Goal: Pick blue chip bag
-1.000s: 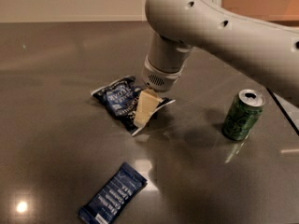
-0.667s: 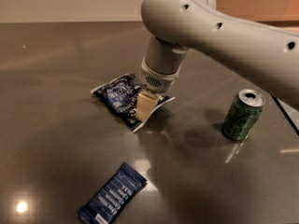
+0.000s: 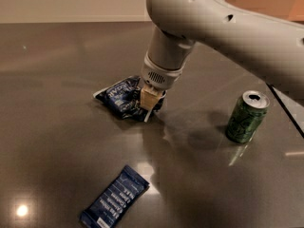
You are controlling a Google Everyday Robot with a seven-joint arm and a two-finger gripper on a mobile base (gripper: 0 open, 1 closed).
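The reach looks done, but the pick is not. The tool (image 3: 148,99) is down at worktop (image 3: 57,141) level, right against the bag (image 3: 118,95). The bag lies crumpled on the worktop, with no sign of being lifted. What is left, by my reading, is to secure the grip if that is not already made, then raise the bag clear.

The tool sits at the bag's right end, touching or overlapping its edge. Most of the bag spreads out to the tool's left. The wrist of the arm (image 3: 223,27) comes down steeply from above and leaves the contact point in view. The tool is closing on the foil.

The can (image 3: 246,118) stands upright well apart to the right. The bar wrapper (image 3: 114,199) lies flat well apart toward the near edge. Neither touches the bag or the tool, so neither should get in the way of a straight lift.
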